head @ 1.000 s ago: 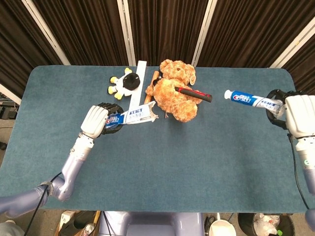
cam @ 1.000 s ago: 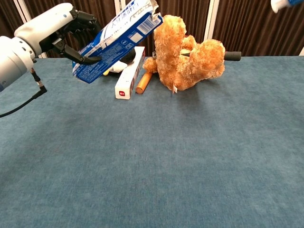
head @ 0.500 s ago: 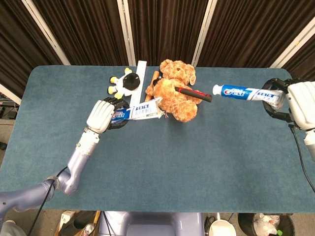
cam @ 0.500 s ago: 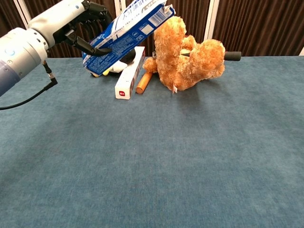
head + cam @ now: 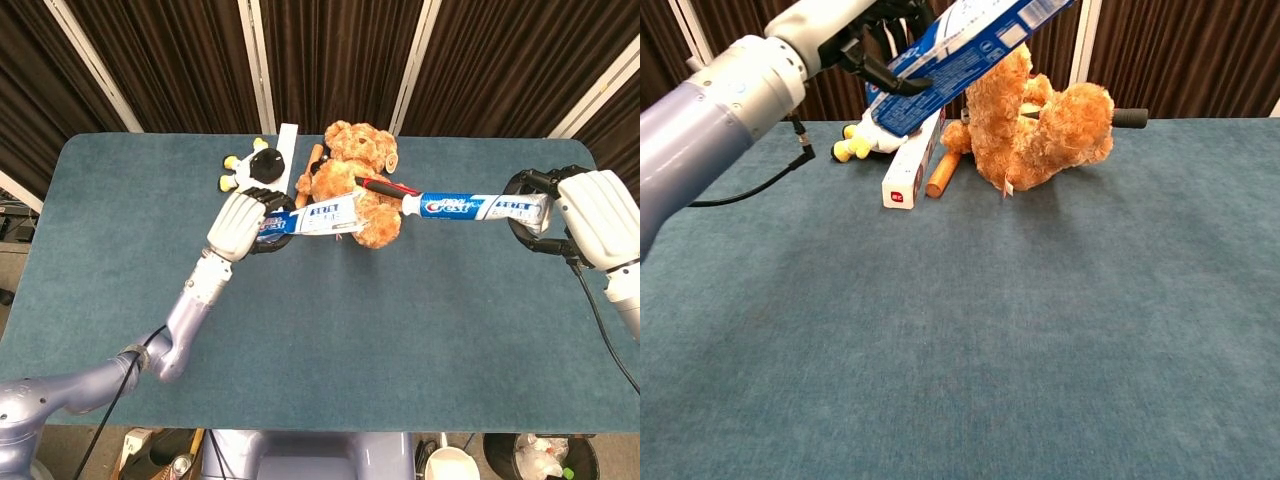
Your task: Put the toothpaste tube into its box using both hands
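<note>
1. My left hand (image 5: 238, 222) grips one toothpaste box (image 5: 318, 216), raised over the teddy bear (image 5: 352, 190).
2. My right hand (image 5: 585, 217) grips one toothpaste tube (image 5: 470, 206), cap near the box mouth.

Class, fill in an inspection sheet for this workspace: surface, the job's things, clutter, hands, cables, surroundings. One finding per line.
Surface: teal carpeted table, rounded corners, flat.
Job's things: blue and white toothpaste box held in the air, open end towards the blue and white toothpaste tube; tube level, cap end pointing at the box, a gap between them.
Clutter: brown plush teddy bear lying with a black and red tool across it; yellow, white and black plush toy; long white box; wooden stick.
Hands: left hand grips the box; right hand holds the tube's tail.
Cables: black cable along the right arm.
Surroundings: dark curtains with white poles.
</note>
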You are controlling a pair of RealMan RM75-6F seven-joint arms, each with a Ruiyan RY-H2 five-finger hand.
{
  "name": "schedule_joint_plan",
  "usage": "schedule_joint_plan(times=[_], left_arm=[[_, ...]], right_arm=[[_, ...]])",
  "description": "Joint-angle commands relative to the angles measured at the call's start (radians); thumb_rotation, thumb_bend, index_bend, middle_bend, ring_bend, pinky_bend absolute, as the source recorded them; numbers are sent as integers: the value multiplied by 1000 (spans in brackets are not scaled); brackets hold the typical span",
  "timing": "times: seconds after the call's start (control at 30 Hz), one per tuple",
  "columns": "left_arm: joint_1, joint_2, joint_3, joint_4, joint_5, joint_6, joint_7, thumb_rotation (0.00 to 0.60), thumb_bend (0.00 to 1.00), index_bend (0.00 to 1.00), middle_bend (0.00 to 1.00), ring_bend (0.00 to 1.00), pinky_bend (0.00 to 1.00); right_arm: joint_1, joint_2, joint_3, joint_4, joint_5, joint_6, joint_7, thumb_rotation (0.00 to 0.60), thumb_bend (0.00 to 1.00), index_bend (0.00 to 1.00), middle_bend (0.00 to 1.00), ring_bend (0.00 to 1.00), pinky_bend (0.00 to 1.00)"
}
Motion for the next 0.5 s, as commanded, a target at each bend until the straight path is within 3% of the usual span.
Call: schedule_joint_plan(times=[0.03,0.5], left_arm=[[-16,-25,-8,25,7,16,-19,600,391,440,512,466,453],[-72,-115,-16,143,22,57,-88,600,391,439,511,464,453]], right_arm=[[2,4,-3,-1,-7,4,6,600,437,814,611,555,469],[29,6,-10,-16,-25,1,16,600,437,814,611,555,469]])
